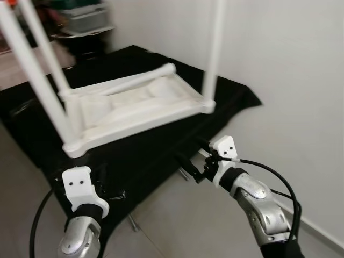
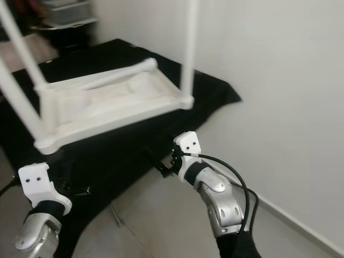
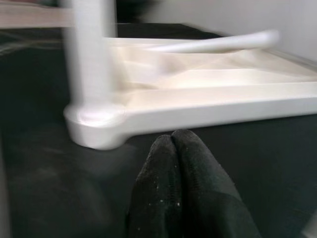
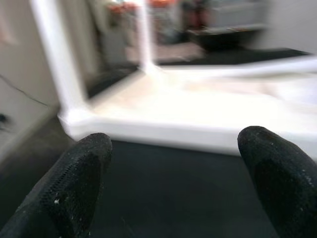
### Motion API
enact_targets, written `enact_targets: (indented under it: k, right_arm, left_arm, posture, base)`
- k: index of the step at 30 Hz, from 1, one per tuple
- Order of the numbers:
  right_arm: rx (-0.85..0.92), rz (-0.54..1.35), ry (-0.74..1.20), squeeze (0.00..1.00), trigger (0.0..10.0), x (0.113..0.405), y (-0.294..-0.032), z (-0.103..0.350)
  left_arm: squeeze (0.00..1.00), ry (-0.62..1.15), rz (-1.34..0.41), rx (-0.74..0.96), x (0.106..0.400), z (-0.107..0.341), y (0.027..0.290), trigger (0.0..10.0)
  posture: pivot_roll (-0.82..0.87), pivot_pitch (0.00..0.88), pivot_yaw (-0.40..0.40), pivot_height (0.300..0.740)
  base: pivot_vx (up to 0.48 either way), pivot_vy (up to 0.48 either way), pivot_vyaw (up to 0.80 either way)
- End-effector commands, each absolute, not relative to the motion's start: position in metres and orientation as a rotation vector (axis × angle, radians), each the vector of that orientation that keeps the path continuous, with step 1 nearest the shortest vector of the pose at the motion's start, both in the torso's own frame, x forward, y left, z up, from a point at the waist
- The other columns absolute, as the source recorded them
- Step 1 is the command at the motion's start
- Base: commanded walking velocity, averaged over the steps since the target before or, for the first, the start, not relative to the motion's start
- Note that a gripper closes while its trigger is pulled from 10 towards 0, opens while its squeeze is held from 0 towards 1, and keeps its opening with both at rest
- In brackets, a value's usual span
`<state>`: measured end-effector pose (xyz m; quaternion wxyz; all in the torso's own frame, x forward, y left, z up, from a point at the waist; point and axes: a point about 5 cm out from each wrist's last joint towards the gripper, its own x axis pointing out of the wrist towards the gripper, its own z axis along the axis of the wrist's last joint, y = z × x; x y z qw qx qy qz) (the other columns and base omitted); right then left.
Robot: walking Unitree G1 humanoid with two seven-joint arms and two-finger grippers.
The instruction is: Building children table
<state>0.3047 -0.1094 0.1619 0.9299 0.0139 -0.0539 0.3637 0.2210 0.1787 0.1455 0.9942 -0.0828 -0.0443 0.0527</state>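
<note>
The left gripper (image 3: 173, 148) is low at the left, over the near edge of the black cloth (image 1: 140, 161), just in front of the near corner of the table. Its two black fingers are pressed together and hold nothing. The white children table (image 1: 134, 110) lies upside down on the cloth, top face down. Three legs stand up from its corners and a fourth leg (image 1: 131, 81) lies loose across the underside. The right gripper (image 4: 173, 173) is at the cloth's near right edge, facing the table's side. Its fingers (image 4: 79, 173) are spread wide and empty.
</note>
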Motion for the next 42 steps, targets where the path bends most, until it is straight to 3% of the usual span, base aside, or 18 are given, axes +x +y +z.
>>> enact_targets:
  k: [1, 13, 22, 32, 42]
  right_arm:
    - [0.03, 0.752, -0.122, 0.0, 10.0, 0.304, -0.117, 0.167]
    - [-0.081, 0.893, -0.153, 0.0, 10.0, 0.303, -0.112, 0.182]
    - [-0.1, 0.957, -0.146, 0.0, 10.0, 0.298, -0.105, 0.183]
    - [-0.122, 1.0, -0.135, 0.0, 10.0, 0.291, -0.099, 0.177]
    - [-0.217, 1.065, -0.131, 0.0, 10.0, 0.287, -0.098, 0.177]
  left_arm:
    - [0.0, -0.096, 0.085, -0.161, 0.223, 0.149, 0.174, 10.0]
    - [0.0, -0.101, 0.066, -0.157, 0.225, 0.152, 0.169, 10.0]
    - [0.0, -0.085, 0.06, -0.163, 0.224, 0.15, 0.167, 10.0]
    - [0.0, -0.087, 0.007, -0.165, 0.223, 0.151, 0.159, 10.0]
    - [0.0, -0.086, 0.026, -0.18, 0.224, 0.151, 0.161, 10.0]
  posture:
    - [-0.09, 0.114, 0.011, 0.74]
    - [-0.08, 0.116, 0.006, 0.74]
    - [-0.08, 0.116, 0.003, 0.74]
    - [-0.08, 0.116, 0.003, 0.74]
    - [-0.08, 0.116, 0.005, 0.74]
  base:
    - [0.36, 0.0, 0.0]
    - [0.351, 0.0, 0.0]
    - [0.0, 0.0, 0.0]
    - [0.0, -0.456, 0.0]
    - [0.0, -0.383, 0.8]
